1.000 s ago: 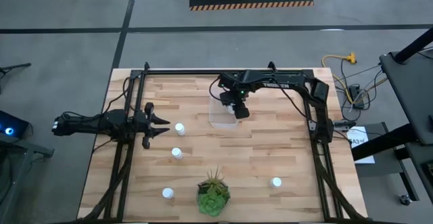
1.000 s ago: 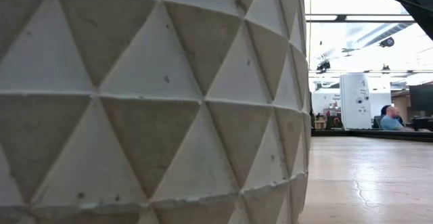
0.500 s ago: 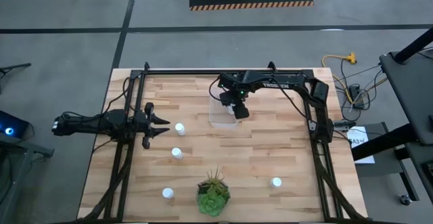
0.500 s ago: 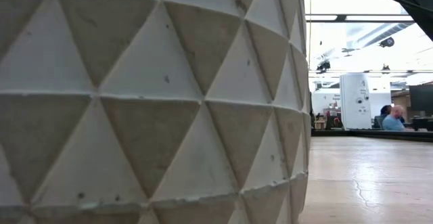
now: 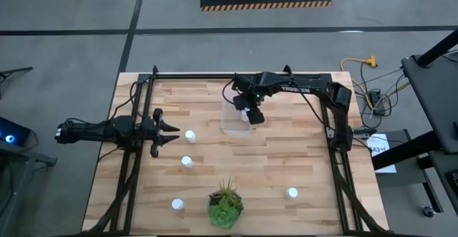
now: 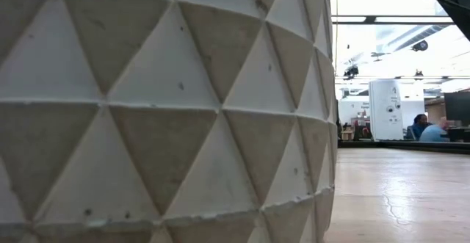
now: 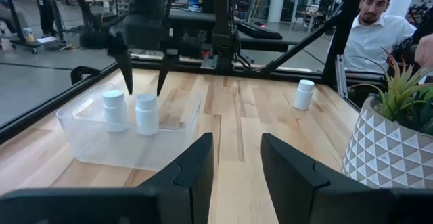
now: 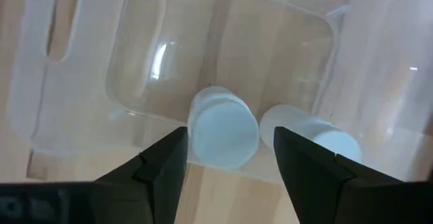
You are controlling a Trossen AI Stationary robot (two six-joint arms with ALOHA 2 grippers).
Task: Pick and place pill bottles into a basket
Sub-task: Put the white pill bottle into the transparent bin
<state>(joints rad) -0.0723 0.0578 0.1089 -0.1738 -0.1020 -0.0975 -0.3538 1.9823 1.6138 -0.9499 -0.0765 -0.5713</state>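
Note:
The clear basket stands at the table's far middle and holds two white pill bottles, both upright. My right gripper hangs open just above them, fingers pointing down, one to each side of a bottle, touching nothing; it also shows in the left wrist view. My left gripper is open and empty at the table's left, just left of a bottle. Three more bottles stand on the table.
A green spiky plant in a white faceted pot stands at the near edge and fills most of the low view. A black frame rims the table. A person sits beyond the table's right side.
My right arm has shifted slightly over the basket. The bottles and basket have stayed where they were.

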